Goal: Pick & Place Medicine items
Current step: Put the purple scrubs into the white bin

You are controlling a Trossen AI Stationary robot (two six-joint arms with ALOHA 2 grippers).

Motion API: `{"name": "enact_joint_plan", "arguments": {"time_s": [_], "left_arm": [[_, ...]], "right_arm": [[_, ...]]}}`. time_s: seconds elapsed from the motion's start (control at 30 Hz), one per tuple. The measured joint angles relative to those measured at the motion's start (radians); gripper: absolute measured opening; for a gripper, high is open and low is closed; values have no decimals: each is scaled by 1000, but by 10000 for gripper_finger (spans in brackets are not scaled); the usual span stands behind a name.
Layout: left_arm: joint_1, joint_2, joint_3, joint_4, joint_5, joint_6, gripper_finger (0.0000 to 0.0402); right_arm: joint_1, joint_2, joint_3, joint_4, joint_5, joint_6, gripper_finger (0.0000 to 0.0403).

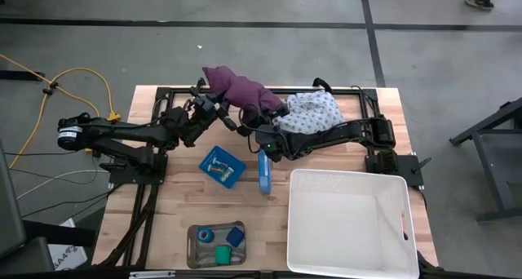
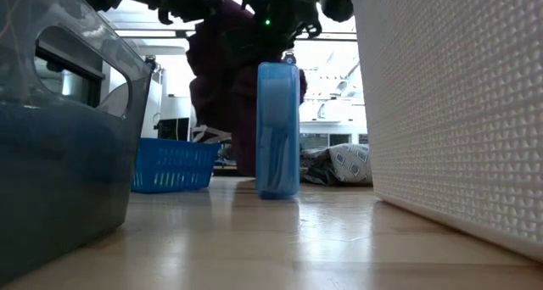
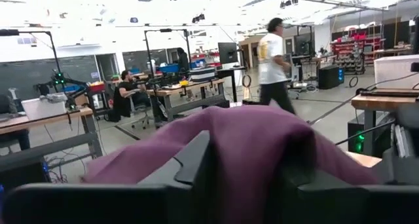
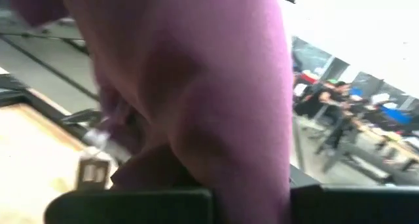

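Observation:
A purple cloth hangs bunched between my two grippers over the far middle of the table. My left gripper is at its left end, with the cloth filling the gap between the fingers. My right gripper is shut on its right, lower part. The medicine items lie untouched: a blue roll, a green roll and a small blue block in a grey tray at the near edge. My left gripper has the purple cloth bunched between its two fingers, which come at it about level from the table's left. Several folds bulge up over the fingers, and the cloth is lifted off the table here. My right gripper is shut on a bunched part of the purple cloth, coming level from the table's right. The cloth covers the fingertips, so which fold they have does not show. The cloth hangs down past them.
A blue basket with small pieces and an upright blue case stand mid-table below the grippers. A large white bin fills the near right. A patterned pale cloth lies at the far right. People move in the room beyond.

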Motion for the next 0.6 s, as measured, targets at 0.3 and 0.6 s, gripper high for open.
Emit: {"name": "enact_joint_plan", "arguments": {"time_s": [0.3,0.6], "left_arm": [[-8,-18,0,0,0,2,135],[-29,-20,0,-1,-2,1,136]], "right_arm": [[42,0,0,120,113,-212,22],[61,-11,0,282,215,-451,22]]}}
